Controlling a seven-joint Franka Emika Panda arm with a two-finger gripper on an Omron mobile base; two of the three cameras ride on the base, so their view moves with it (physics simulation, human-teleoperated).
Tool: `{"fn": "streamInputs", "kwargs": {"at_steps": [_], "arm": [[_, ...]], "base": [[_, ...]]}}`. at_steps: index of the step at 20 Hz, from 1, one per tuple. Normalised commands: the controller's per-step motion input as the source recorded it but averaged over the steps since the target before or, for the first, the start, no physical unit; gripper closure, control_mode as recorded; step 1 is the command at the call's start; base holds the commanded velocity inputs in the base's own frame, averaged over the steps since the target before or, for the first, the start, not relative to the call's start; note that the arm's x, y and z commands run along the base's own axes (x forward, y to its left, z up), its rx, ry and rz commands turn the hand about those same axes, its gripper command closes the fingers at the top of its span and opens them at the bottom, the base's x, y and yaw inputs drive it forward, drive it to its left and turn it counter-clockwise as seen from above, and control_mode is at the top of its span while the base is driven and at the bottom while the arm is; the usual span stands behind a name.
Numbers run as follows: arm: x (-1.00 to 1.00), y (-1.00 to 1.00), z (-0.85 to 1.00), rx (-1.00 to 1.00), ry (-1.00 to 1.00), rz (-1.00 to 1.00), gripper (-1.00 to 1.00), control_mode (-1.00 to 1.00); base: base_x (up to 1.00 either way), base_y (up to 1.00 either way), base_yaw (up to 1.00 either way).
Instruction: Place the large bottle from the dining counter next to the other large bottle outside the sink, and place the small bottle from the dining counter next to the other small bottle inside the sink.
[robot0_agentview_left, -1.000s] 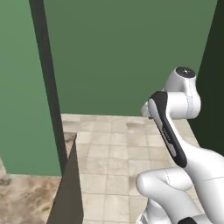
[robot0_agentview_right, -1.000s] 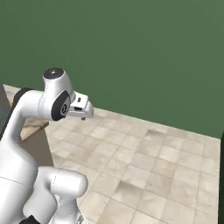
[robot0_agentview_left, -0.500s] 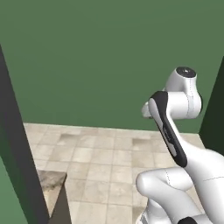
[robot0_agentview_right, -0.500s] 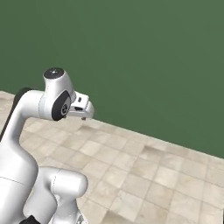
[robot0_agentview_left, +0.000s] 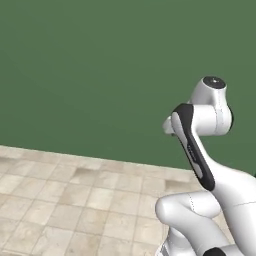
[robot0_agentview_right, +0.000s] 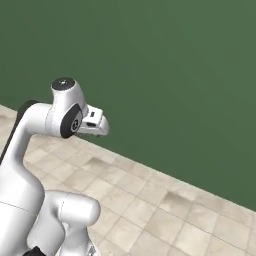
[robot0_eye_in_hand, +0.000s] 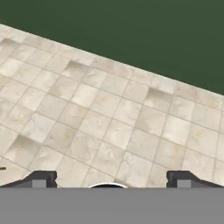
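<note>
View swung—counter gone; claw (robot0_eye_in_hand: 109, 178) tips in view.

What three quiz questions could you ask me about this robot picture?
1. True or false: the gripper is holding a bottle.
2. The wall behind the robot is: A red, B green, C white?
3. Fill in: the floor is covered with beige ____.

Key: 1 false, the gripper is open with nothing between its fingertips. 2 B. 3 tiles.
</note>
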Motion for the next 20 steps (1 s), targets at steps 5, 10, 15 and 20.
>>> {"fn": "streamInputs", "kwargs": {"at_steps": [5, 10, 15, 20], "arm": [[0.0, 0.0, 0.0, 0.0, 0.0, 0.0, -1.0, 1.0], [0.0, 0.0, 0.0, 0.0, 0.0, 0.0, -1.0, 1.0], [0.0, 0.0, 0.0, 0.0, 0.0, 0.0, -1.0, 1.0], [0.0, 0.0, 0.0, 0.0, 0.0, 0.0, -1.0, 1.0]], "base": [[0.72, 0.18, 0.41], [0.64, 0.2, 0.46], [0.6, 0.26, 0.47], [0.61, 0.23, 0.47]]}}
